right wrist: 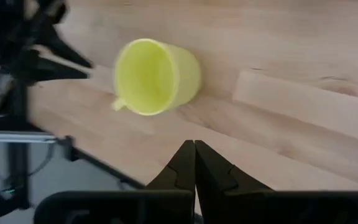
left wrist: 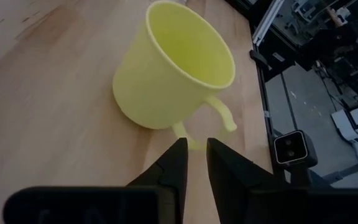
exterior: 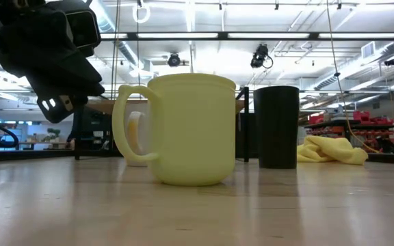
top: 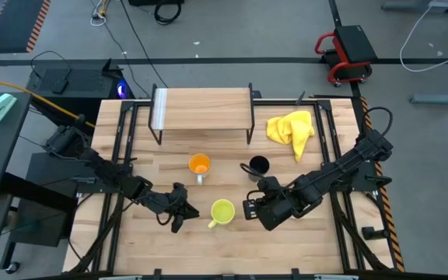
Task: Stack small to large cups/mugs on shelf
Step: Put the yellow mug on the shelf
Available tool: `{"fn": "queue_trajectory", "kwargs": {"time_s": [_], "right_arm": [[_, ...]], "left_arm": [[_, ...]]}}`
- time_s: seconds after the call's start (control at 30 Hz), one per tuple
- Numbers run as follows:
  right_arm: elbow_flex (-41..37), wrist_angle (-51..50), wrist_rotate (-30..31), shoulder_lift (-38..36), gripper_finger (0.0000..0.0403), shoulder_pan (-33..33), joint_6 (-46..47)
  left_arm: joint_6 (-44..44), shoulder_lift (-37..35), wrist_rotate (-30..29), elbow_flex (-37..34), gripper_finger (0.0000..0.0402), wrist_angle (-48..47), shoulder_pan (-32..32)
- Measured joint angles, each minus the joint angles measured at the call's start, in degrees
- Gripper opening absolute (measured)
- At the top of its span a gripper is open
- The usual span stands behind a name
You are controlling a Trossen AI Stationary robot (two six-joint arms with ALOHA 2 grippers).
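I see nothing shelved yet: all three cups sit at 6 o'clock of the empty shelf [top: 202, 107], left gripper [left wrist: 193, 157] nearly closed by the yellow mug [top: 222, 211], right gripper [right wrist: 194, 155] clenched, empty.

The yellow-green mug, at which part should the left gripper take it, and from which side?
Probably by the handle. The yellow-green mug stands upright and its handle points toward the left gripper, whose nearly closed fingers already line up with it. Come in level from that side.

yellow-green mug [top: 222, 210] upright, front | orange mug [top: 199, 165], black cup [top: 259, 166] upright before shelf [top: 202, 106]
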Motion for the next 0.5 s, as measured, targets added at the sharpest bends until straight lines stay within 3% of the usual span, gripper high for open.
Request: {"fn": "queue_trajectory", "kwargs": {"time_s": [0.17,0.5], "right_arm": [[0.09,3.90,0.55,1.29,0.0007,0.70,-2.66],[-0.04,-0.62,-1.59,5.09,0.0013,-1.52,-16.44]], "left_arm": [[-0.46,-0.02,0.00,-0.02,0.0072,-1.42,-0.02],[-2.28,-0.02,-0.02,-0.02,0.0067,-2.16,0.00]]}}
